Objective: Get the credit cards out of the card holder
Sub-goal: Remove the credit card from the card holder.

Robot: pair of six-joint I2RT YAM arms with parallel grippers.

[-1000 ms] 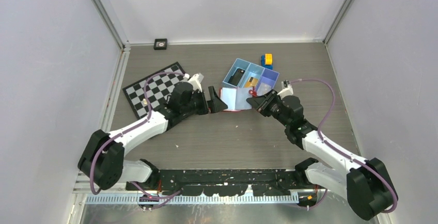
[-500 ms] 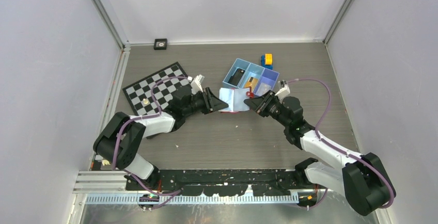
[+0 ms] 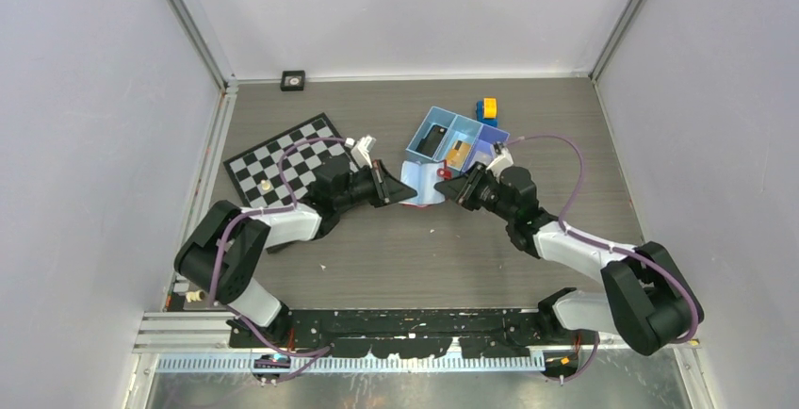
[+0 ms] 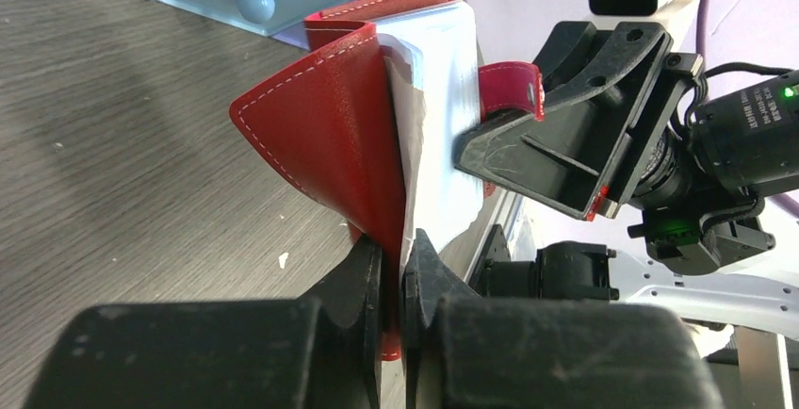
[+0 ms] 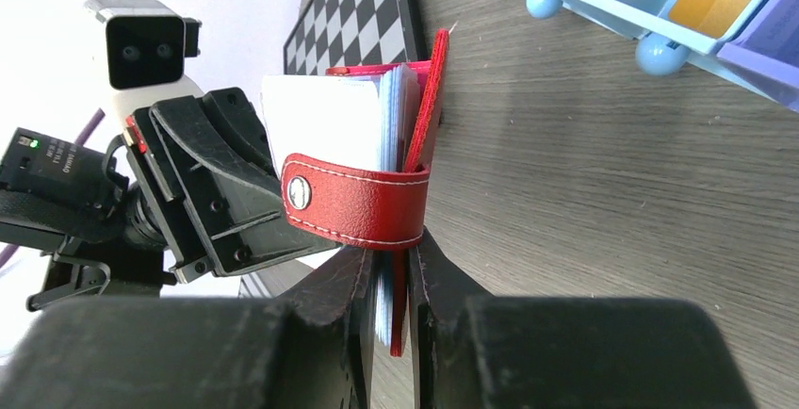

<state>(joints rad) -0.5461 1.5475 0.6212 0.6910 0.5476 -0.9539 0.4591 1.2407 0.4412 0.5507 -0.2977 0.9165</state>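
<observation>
Looking from the top, the card holder (image 3: 426,188) sits just in front of the blue tray (image 3: 420,130), between the left end effector (image 3: 400,190) and the right end effector (image 3: 453,186). In the left wrist view, with the tray behind, the left end effector pinches the holder's red cover at its near edge. In the right wrist view, the right end effector is clamped on the opposite edge, just below the snap tab (image 5: 358,204).

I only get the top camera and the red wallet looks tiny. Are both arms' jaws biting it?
Observer: Yes. The left wrist view shows the left gripper pinched shut on the card holder, at its red cover.
Operator: And the other one?
Observer: The right gripper is shut on the opposite side, just below the snap tab.
Operator: Any cards inside?
Observer: Pale leaves are stacked between the covers; cards or sleeves, I cannot tell.
</observation>
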